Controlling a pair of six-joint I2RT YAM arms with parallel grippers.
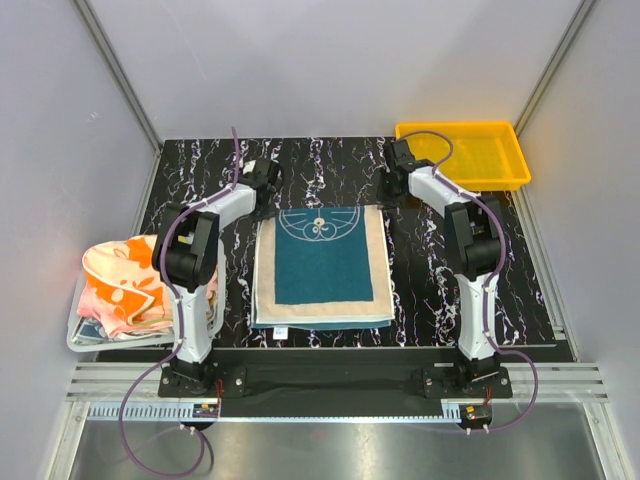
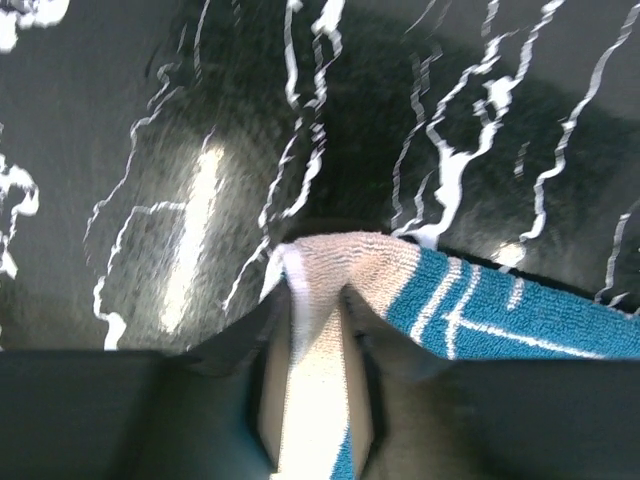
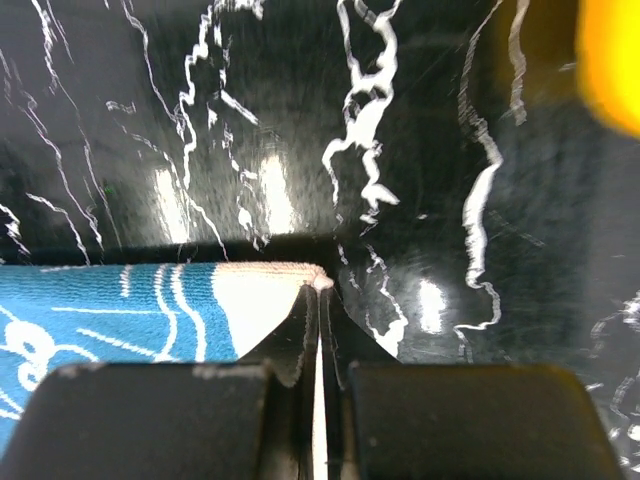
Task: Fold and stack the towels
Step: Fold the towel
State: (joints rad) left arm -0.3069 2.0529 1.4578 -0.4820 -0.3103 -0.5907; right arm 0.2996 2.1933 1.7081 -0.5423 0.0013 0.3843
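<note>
A teal towel with a cream border [image 1: 322,262] lies flat in the middle of the black marbled table, on top of other folded cloth layers whose edges show at its near side [image 1: 320,325]. My left gripper [image 1: 264,186] is closing on the towel's far left corner; in the left wrist view the jaws [image 2: 318,300] straddle the cream border [image 2: 345,262]. My right gripper [image 1: 392,186] is shut on the far right corner; in the right wrist view the jaws [image 3: 322,292] clamp the cream tip [image 3: 265,300]. Orange-and-cream towels [image 1: 125,280] lie heaped at the left.
A white mesh basket [image 1: 75,335] at the table's left edge holds the heaped towels. A yellow plastic tray [image 1: 465,152] stands at the back right corner, close behind my right gripper. Grey enclosure walls surround the table.
</note>
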